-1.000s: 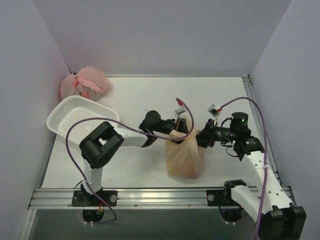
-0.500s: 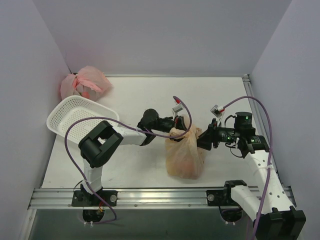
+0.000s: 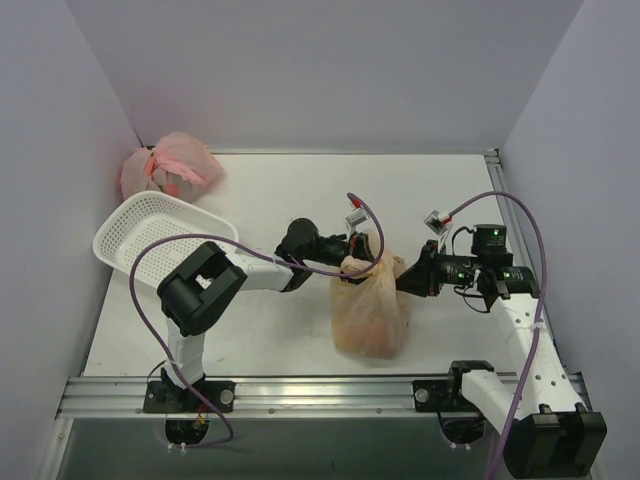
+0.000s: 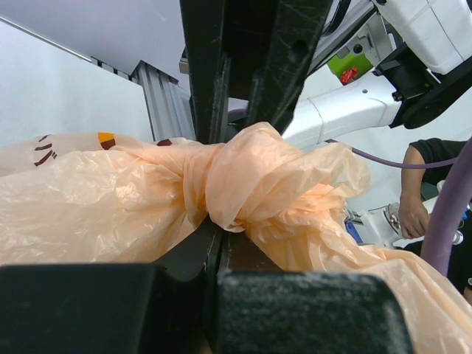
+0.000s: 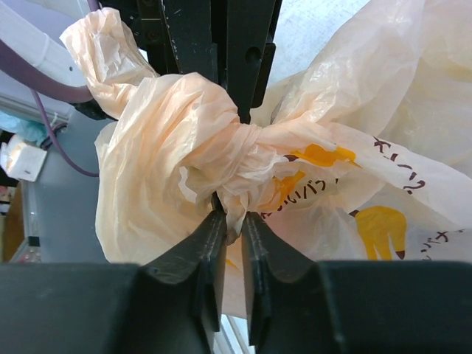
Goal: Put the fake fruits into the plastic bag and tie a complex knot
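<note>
The pale-orange plastic bag (image 3: 370, 308) with banana prints sits at the table's middle, its top twisted into a knot (image 3: 372, 264). My left gripper (image 3: 352, 258) is shut on the bag's twisted top from the left; in the left wrist view the knot (image 4: 236, 184) bunches between its closed fingers. My right gripper (image 3: 404, 283) is shut on a tail of the bag from the right; in the right wrist view the plastic (image 5: 221, 169) is pinched between its fingers. The fake fruits are hidden inside the bag; only a reddish tint shows through.
A white mesh basket (image 3: 150, 235) stands at the left. A plain pink tied bag (image 3: 168, 165) lies at the back left corner. Purple cables loop over both arms. A metal rail (image 3: 300, 395) runs along the near edge.
My right gripper has pulled back to the right with the bag's tail, drawing the knot tighter. The left gripper has stayed in place and holds its grip.
</note>
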